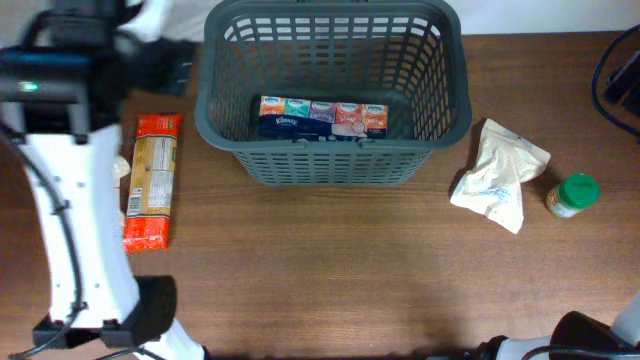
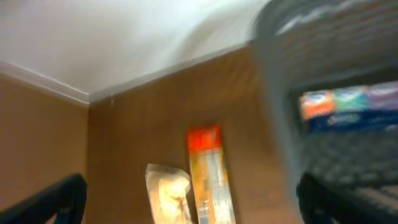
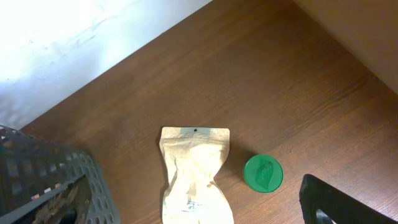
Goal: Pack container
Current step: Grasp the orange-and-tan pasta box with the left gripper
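The container [image 1: 330, 165] is a dark grey slotted basket at the back middle of the table. A pack of tissues [image 1: 322, 117] lies on its floor. In the left wrist view my left gripper [image 2: 193, 208] hangs open and empty over an orange pasta package [image 2: 209, 177] and a small clear packet [image 2: 168, 193], with the basket [image 2: 339, 68] blurred at the right. My right gripper [image 3: 199, 211] is open and empty above a white pouch [image 3: 196, 180] and a green-lidded jar [image 3: 263, 173]; the basket's corner [image 3: 37, 168] shows at its left.
The pasta package [image 1: 153, 180] lies left of the basket, partly beside the white left arm [image 1: 70, 200]. The white pouch [image 1: 497, 175] and the green-lidded jar [image 1: 573, 195] lie to the basket's right. Cables [image 1: 620, 80] sit at the far right edge.
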